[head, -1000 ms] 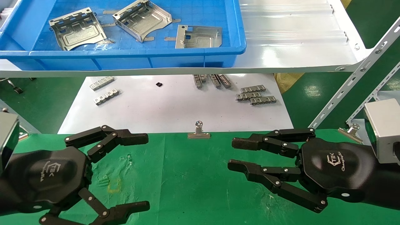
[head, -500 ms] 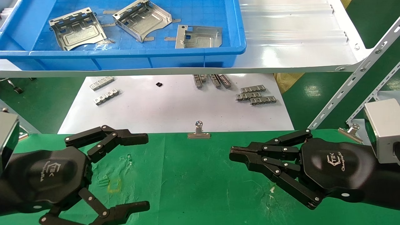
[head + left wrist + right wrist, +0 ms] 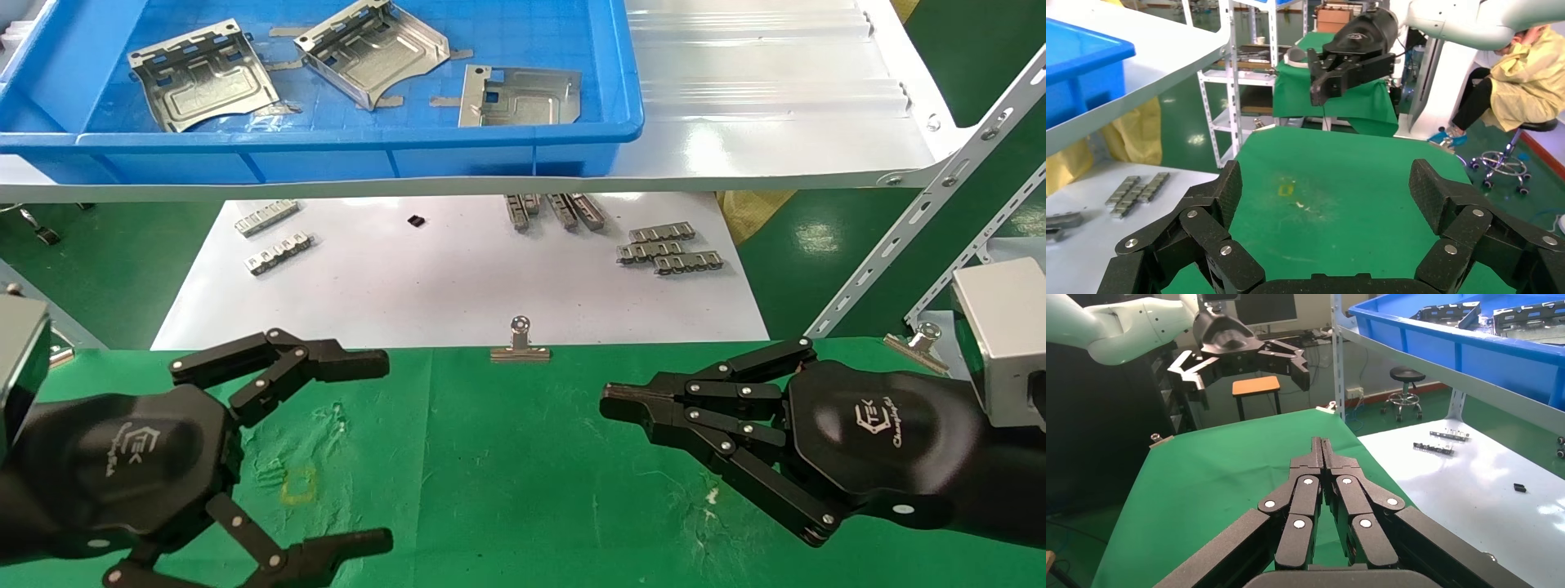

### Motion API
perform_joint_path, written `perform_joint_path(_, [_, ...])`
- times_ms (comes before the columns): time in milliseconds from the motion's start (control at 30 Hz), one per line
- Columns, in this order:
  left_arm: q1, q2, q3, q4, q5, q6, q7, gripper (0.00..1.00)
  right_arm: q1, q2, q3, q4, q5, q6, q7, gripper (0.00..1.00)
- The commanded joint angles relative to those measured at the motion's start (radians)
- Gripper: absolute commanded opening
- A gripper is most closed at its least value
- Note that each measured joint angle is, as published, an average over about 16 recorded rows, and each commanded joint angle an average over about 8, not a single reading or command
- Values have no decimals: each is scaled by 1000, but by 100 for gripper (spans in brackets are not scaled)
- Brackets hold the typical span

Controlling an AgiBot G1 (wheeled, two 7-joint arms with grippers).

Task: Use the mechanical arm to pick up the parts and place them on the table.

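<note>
I am holding my left black gripper (image 3: pixel 359 445) high over the near side of the wide table with the wrinkled green cloth (image 3: pixel 507 482), and its fingers are spread wide with nothing between them. My right black gripper (image 3: pixel 617 402) is hanging over the same cloth on the other side. Its fingers are pressed together, tip to tip, and they are pinching nothing.

Past the edge of the cloth, a silver binder clip (image 3: pixel 520 344) is biting the hem. Beyond it, small grey comb-like metal strips (image 3: pixel 668 249) are lying on a flat white board (image 3: pixel 458 278). Those are not my job.

Farthest away, up on the glossy white shelf (image 3: pixel 776 122), a big blue plastic bin (image 3: pixel 327 143) is sitting. Three shiny silver sheet-metal parts (image 3: pixel 204 77) are lying inside it, well apart from both my grippers.

I am thinking they will be light, stiff and slippery, with thin sharp edges. One part (image 3: pixel 372 49) is leaning up on its folded side. I would pinch a part across that raised folded edge, because a flat plate is hard to get under.
</note>
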Motion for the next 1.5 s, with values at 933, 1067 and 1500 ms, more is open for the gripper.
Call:
perform_joint_path(933, [-834,548,214,1075,523,-514,117,0,0,0,0,0,0,0,0,100])
perform_joint_path(1067, [-861,583,225,1149,545,-596,125,0,0,0,0,0,0,0,0,100])
perform_joint_path(1500, [-907,605,257,1236,594,-619,138,0,0,0,0,0,0,0,0,100])
